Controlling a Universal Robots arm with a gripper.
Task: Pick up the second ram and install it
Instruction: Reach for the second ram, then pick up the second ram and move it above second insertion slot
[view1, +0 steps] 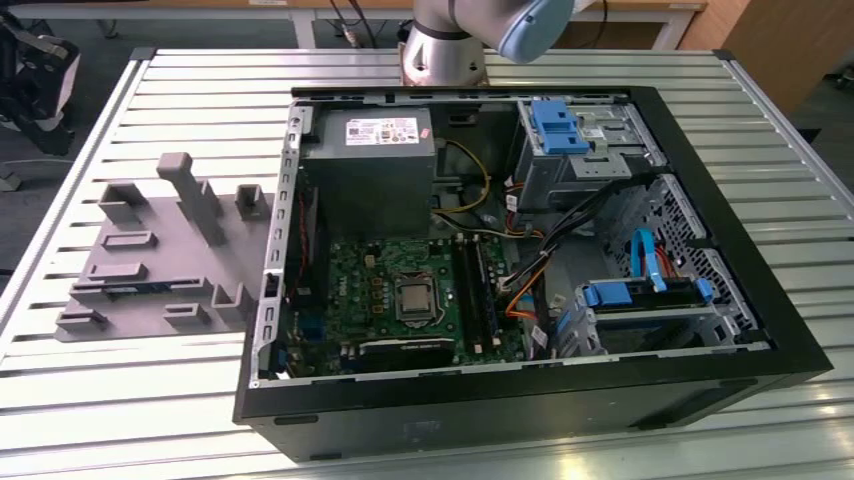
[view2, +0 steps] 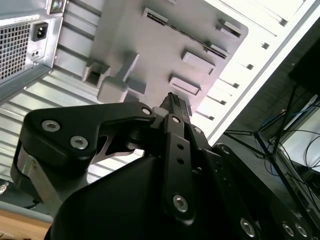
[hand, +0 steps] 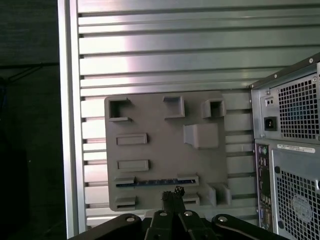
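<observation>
Exterior view: second ram sits on edge in a slot of the grey holder on the tabletop, beside the open case; whether the board's memory slots carry a stick is hard to make out. First wrist view: pincer pressed together, empty, well apart from the stick; a clean pick would likely need it spread, centred and squared to the long edge. Second wrist view: pincer tip largely masked by its own linkage.

Slatted metal table carries two things. Grey fixture plate lies flat toward the exterior view's left. Open PC case lies on its side just beside the plate, toward the right, covering most of the top.
</observation>
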